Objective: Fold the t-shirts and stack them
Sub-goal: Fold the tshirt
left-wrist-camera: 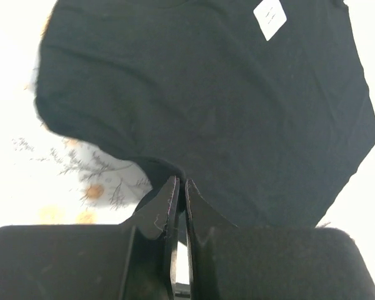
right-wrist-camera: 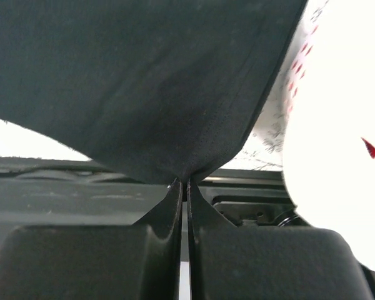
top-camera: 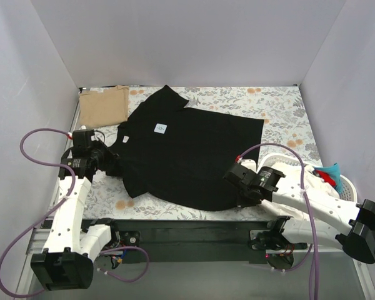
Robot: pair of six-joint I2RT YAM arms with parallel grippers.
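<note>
Left pincer (left-wrist-camera: 179,182), right pincer (right-wrist-camera: 183,183) — each clamped on the black t-shirt (top-camera: 194,156), its length left-to-right, hem rightward

Right gripper (right-wrist-camera: 182,185) has its jaws pressed together, pinching a hem corner of the black t-shirt (right-wrist-camera: 144,81). The fabric pulls down to a point right there. A bit of floral cloth (right-wrist-camera: 267,140) peeks out on the right, beside a blown-out white shape (right-wrist-camera: 337,125).
</note>
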